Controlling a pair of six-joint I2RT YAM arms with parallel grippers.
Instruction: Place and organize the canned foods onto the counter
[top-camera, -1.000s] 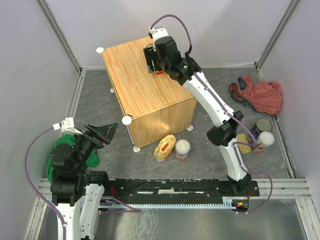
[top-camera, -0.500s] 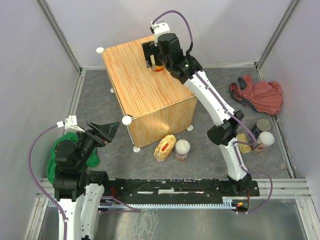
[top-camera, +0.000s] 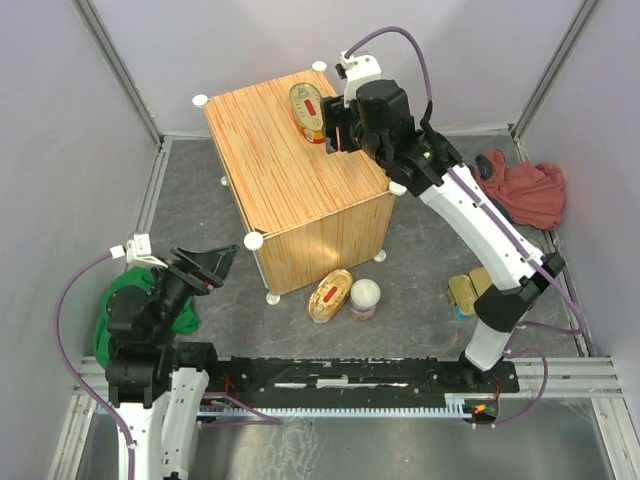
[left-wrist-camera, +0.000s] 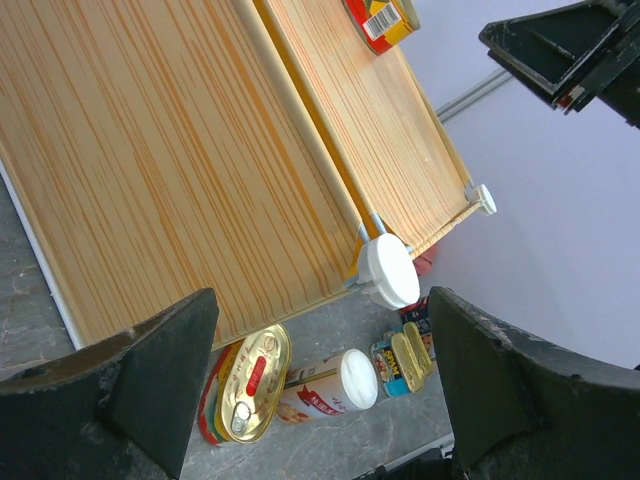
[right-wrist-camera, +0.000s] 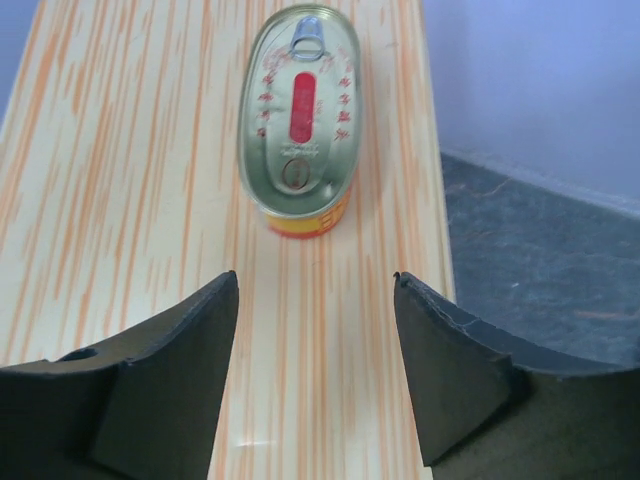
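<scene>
- Counter (top-camera: 300, 190): light wood-grain box w/ white knobs (top-camera: 252, 241) at corners. It stands on grey floor (top-camera: 190, 200).
- Top can (top-camera: 308, 107): oval, gold lid w/ red label, red-yellow side. Lies flat on counter top near far-right corner, close to right edge. Pull-tab end points away from R gripper.
- R gripper (top-camera: 333, 128): over counter top at right edge, aimed at top can. Jaws well apart, nothing between them. In wrist view both fingers (right-wrist-camera: 170, 380) sit short of the can, w/ bare wood between, not touching.
- L gripper (top-camera: 208, 266): high over floor, off counter's near-left corner, facing counter. Jaws wide, empty. Wrist view shows counter's side and top, w/ top can at the far end.
- Floor oval can (top-camera: 330, 295): gold lid, red label, on floor just off counter's near side, not on counter.
- White-lid can (top-camera: 364, 298): on floor just beside floor oval can, to its right. Whether they touch: cannot tell.
- Rect. tins (top-camera: 461, 292): gold w/ blue sides, on floor right of white-lid can, close to R arm's lower link. Wrist view shows two, side by side.
- Red cloth (top-camera: 520, 190): bunched on floor, far right, well apart from counter.
- Green cloth (top-camera: 118, 305): on floor at left, partly hidden under L arm.
</scene>
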